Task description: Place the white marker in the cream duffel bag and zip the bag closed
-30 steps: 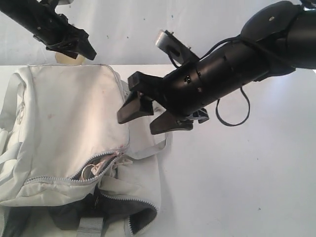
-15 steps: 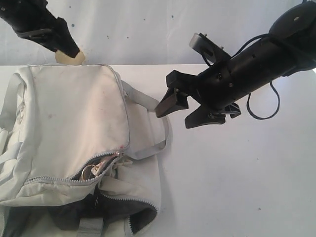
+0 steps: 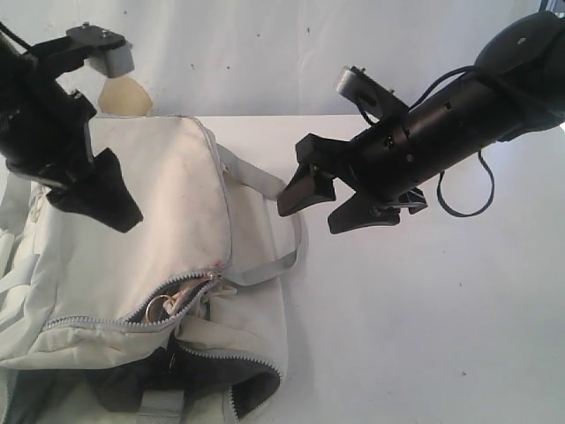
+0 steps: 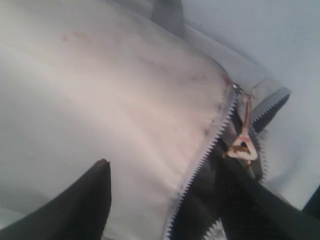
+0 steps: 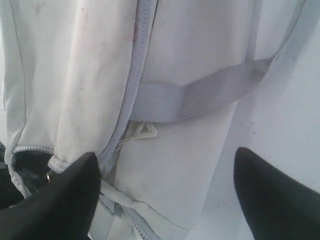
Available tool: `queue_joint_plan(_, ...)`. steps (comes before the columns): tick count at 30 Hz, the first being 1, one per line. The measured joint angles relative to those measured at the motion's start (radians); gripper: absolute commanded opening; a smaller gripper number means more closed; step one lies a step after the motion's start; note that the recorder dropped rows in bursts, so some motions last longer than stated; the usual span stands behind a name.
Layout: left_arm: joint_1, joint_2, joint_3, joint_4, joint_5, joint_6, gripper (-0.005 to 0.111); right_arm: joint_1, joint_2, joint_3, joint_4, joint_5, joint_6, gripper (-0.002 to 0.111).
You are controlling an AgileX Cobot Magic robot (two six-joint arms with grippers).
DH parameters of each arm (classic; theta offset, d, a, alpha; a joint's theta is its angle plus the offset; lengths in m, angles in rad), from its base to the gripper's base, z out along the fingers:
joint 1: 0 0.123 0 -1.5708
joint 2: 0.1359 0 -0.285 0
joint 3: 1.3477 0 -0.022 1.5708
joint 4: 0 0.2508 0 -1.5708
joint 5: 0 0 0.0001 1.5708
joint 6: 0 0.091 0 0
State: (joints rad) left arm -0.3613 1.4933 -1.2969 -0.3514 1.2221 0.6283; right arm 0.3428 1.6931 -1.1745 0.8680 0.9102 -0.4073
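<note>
The cream duffel bag (image 3: 132,221) lies at the left of the table, its grey zipper (image 3: 163,305) partly open over the dark lining. The white marker is not visible in any view. My left gripper (image 3: 101,199) hangs open just above the bag's top panel; in the left wrist view the left gripper (image 4: 170,200) sits near the zipper teeth (image 4: 210,145) and the zipper pull (image 4: 243,145). My right gripper (image 3: 322,199) is open and empty over the bag's right edge. The right wrist view shows the right gripper (image 5: 165,200) above a grey strap (image 5: 200,97).
A grey strap loop (image 3: 282,238) sticks out from the bag's right side onto the white table (image 3: 441,309). A small beige object (image 3: 124,93) stands behind the bag against the back wall. A black cable (image 3: 459,190) hangs under the right arm.
My left arm has moved over from the back left corner to just above the bag's top. My right gripper drew back to the right off the bag, then held still.
</note>
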Motion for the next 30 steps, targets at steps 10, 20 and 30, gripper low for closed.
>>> queue_joint_plan(10,-0.022,-0.055,0.229,-0.204,-0.090,0.071,0.064,0.000,0.006,-0.002,0.065,0.000,-0.015,0.069)
queue_joint_plan(20,-0.046,-0.055,0.372,-0.252,-0.295,0.132,0.064,0.000,0.006,-0.002,0.067,-0.004,-0.026,0.069)
queue_joint_plan(30,-0.046,-0.048,0.421,-0.438,-0.344,0.172,0.064,0.000,0.006,-0.002,0.069,-0.004,-0.026,0.068)
